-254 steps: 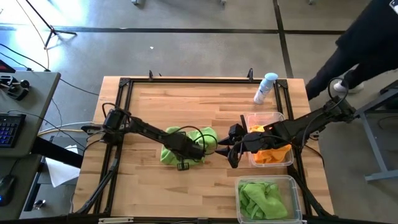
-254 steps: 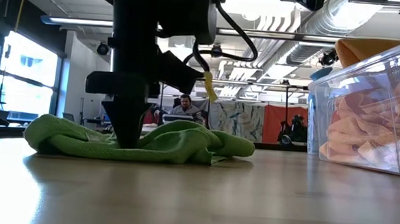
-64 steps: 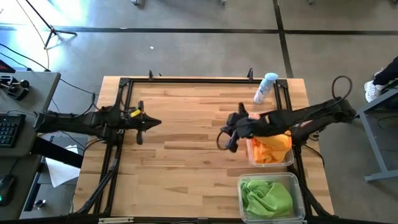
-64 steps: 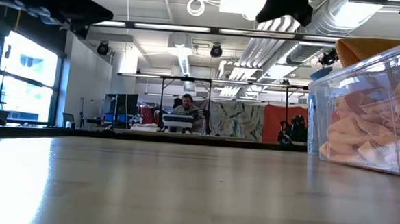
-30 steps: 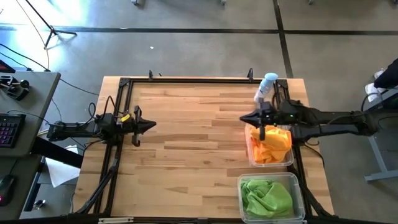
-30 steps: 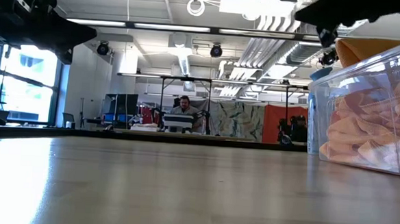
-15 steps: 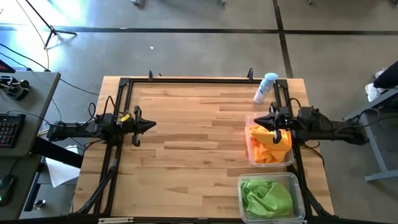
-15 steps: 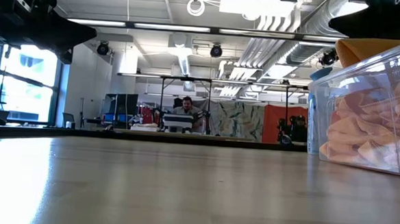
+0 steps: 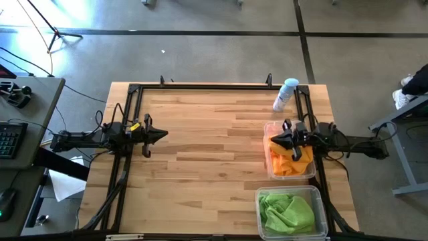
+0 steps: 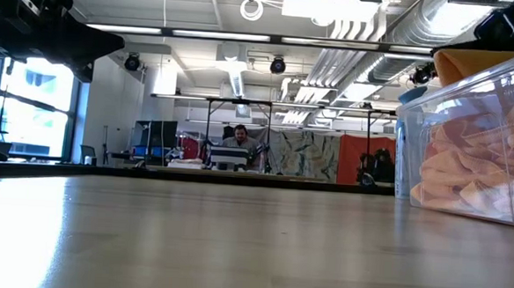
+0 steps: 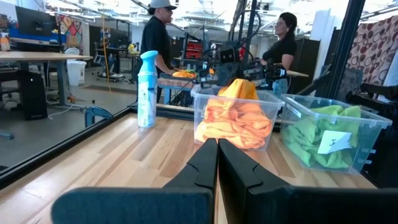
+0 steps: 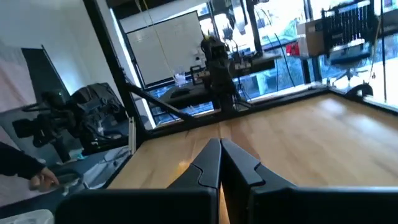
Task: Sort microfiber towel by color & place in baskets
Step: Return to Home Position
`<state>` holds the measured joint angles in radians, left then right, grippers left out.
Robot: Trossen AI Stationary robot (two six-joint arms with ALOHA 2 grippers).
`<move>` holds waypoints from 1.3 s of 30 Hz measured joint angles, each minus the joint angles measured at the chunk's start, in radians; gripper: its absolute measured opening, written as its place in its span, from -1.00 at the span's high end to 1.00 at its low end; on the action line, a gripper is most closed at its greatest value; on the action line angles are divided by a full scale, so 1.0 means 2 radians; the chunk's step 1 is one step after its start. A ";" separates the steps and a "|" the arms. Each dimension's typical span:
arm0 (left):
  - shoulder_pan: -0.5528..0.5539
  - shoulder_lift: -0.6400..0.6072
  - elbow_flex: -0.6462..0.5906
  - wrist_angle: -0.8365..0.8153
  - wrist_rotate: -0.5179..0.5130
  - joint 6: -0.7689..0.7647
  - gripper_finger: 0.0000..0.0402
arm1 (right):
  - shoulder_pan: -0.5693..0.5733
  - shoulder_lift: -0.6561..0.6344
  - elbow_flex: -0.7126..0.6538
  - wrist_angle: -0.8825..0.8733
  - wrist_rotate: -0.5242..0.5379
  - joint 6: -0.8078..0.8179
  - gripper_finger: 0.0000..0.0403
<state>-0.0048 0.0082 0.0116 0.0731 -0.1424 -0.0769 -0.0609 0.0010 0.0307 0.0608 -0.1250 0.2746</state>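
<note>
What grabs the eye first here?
Two colour blocks on the right side of the table: orange towels heaped in one clear tub, and green towels filling the other tub at the high view's lower right. Both arms lie stretched inward, the left pincer shut at the table's left edge and the right pincer shut over the orange tub. A white-and-blue spray bottle stands beyond it.

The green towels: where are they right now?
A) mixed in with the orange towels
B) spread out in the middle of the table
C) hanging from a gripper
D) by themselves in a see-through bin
D: the high view shows the green towels lying alone inside a clear bin, separate from the orange towels.
</note>
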 joint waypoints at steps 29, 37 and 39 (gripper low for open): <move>0.000 0.000 0.000 -0.001 0.001 0.000 1.00 | 0.000 0.003 -0.010 -0.019 0.027 -0.126 1.00; 0.000 0.000 0.000 -0.001 0.001 0.000 1.00 | 0.000 0.003 -0.010 -0.019 0.026 -0.125 1.00; 0.000 0.000 0.000 -0.001 0.001 0.000 1.00 | 0.000 0.003 -0.010 -0.019 0.026 -0.125 1.00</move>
<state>-0.0051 0.0082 0.0116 0.0715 -0.1413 -0.0762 -0.0612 0.0071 0.0101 0.0227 -0.0723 0.0254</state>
